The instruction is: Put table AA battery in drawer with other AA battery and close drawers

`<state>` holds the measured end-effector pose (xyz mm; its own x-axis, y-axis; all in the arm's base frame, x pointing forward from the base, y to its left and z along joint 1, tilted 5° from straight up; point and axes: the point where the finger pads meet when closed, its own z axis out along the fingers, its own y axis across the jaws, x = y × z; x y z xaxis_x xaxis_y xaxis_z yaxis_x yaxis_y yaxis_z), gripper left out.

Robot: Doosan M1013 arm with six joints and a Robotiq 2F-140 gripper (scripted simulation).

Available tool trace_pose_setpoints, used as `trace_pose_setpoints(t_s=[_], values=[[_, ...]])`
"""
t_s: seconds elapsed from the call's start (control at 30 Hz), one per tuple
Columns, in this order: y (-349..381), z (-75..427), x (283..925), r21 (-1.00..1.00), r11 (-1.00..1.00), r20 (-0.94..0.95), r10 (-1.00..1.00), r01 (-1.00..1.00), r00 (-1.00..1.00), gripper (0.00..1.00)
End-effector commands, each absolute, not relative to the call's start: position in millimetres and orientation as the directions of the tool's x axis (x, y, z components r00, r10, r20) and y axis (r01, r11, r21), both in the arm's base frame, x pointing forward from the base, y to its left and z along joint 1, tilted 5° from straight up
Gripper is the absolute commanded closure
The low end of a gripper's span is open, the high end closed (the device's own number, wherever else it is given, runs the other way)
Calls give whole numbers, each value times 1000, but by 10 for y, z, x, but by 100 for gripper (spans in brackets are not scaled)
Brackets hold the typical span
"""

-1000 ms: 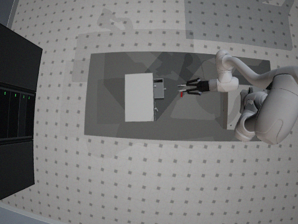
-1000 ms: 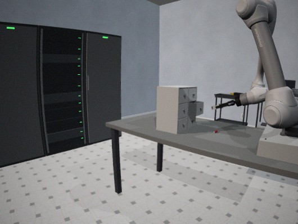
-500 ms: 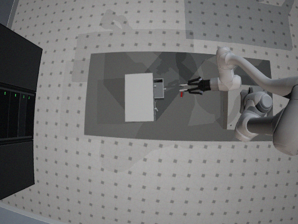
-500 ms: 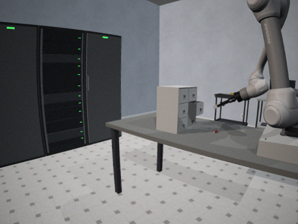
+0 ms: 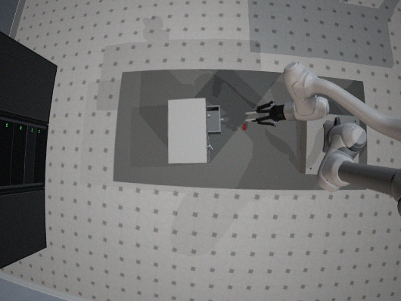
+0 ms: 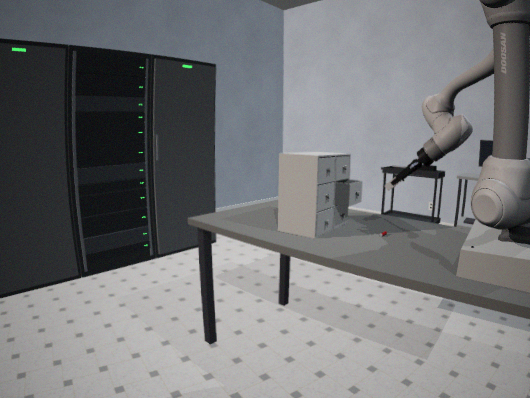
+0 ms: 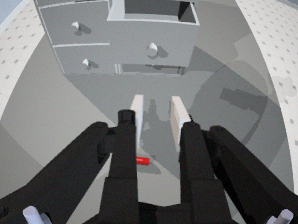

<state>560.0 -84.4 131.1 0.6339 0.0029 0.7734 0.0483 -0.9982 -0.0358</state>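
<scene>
The small red AA battery (image 5: pixel 244 126) lies on the grey table in front of the chest; it also shows in the side view (image 6: pixel 383 233) and in the wrist view (image 7: pixel 143 160), below my fingers. The pale chest (image 5: pixel 187 130) stands mid-table with its drawer fronts toward the arm. One drawer, in the middle row (image 6: pixel 352 191), is pulled partly out (image 7: pixel 154 10); I cannot see what is inside it. My gripper (image 5: pixel 250 116) (image 7: pixel 156 108) hovers above the table near the battery, tilted down toward the drawers. Its fingers stand narrowly apart with nothing between them.
The other drawers (image 7: pixel 80 26) look pushed in, each with a small knob. The arm's base block (image 6: pixel 492 260) sits on the table's right end. Dark server cabinets (image 6: pixel 100 160) stand far off by the wall.
</scene>
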Motion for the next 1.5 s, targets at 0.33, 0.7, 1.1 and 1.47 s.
trace_pose_setpoints(t_s=[0.33,0.7,1.1,1.47], values=[[-834,1465,5425,-68,-995,597,18,74,802,80],[-864,1654,5214,-68,-995,386,41,73,921,80],[-899,1878,4965,-67,-995,109,65,73,992,80],[-907,1931,4907,-67,-995,43,70,73,997,80]])
